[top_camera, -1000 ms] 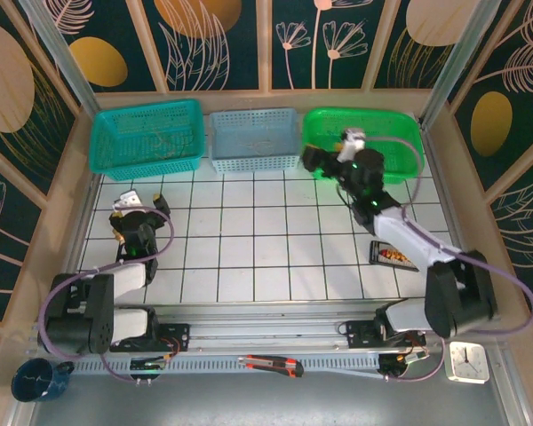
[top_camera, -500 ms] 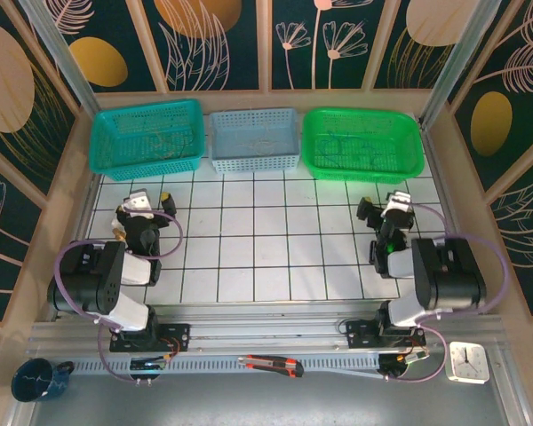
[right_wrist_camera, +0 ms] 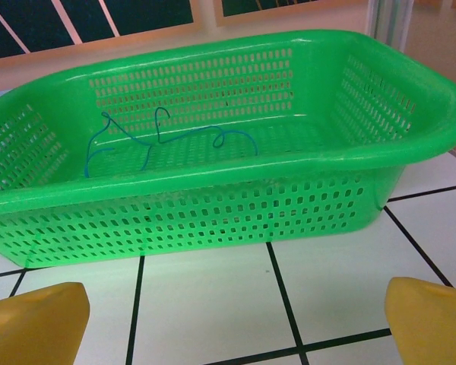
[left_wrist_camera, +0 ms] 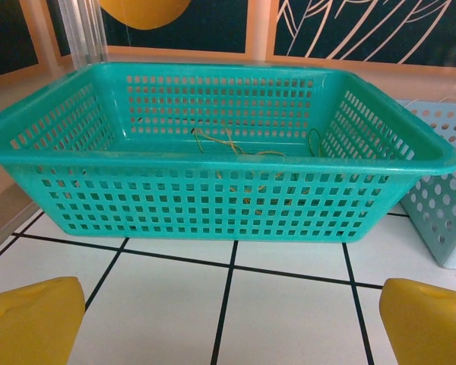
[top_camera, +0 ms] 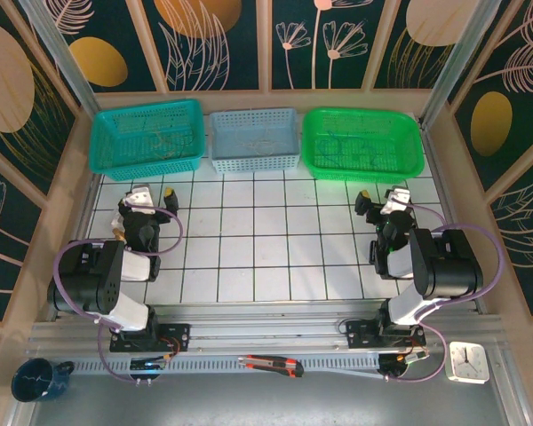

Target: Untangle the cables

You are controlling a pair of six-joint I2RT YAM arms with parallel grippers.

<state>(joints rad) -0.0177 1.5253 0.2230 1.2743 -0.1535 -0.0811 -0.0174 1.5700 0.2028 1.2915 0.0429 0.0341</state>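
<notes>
1. Since a second ago the right arm has drawn back from over the green basket [top_camera: 362, 142] and folded near its base. The left arm shifted only slightly.
2. The left claw [left_wrist_camera: 228, 331] stands wide and empty above the white-tiled surface [left_wrist_camera: 289, 304]. Its smooth yellow fingertips [left_wrist_camera: 30, 323] are cut off at the frame's lower corners.
3. The teal basket [left_wrist_camera: 213, 152] is perforated plastic. A thin yellowish cable [left_wrist_camera: 228, 143] loops on its floor (its lower run is lost behind the near wall).
4. The pale blue basket [top_camera: 254, 139] has contents too faint to make out from above.
5. In the glossy, latticed green basket a thin blue cable [right_wrist_camera: 167, 141] curls across the floor.
6. The right claw [right_wrist_camera: 235, 327] gapes wide, holding nothing, its rounded tips cropped.
</notes>
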